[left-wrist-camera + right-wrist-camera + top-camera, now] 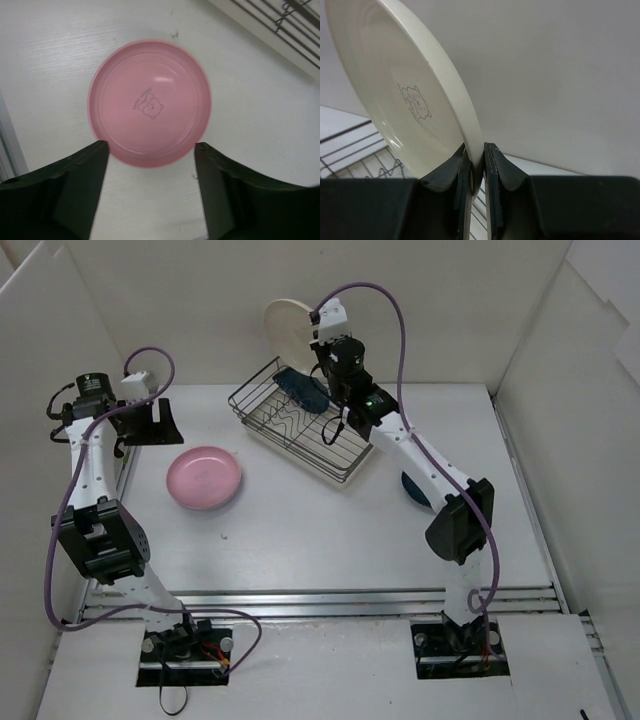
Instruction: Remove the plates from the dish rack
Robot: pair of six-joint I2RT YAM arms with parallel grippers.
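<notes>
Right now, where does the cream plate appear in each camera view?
Top external: cream plate upper centre, in the right gripper, by the dish rack's far end.
Left wrist: not in it.
Right wrist: upper left, rim pinched between the fingers.
Shared landmark: dish rack, upper right in left wrist, lower left in right wrist.

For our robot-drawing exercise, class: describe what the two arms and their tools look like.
The left arm and right arm have white links, boxy black joint housings and a purple cable each. A green light glows on the right one. The left tool and right tool have black wedge-shaped fingers.
</notes>
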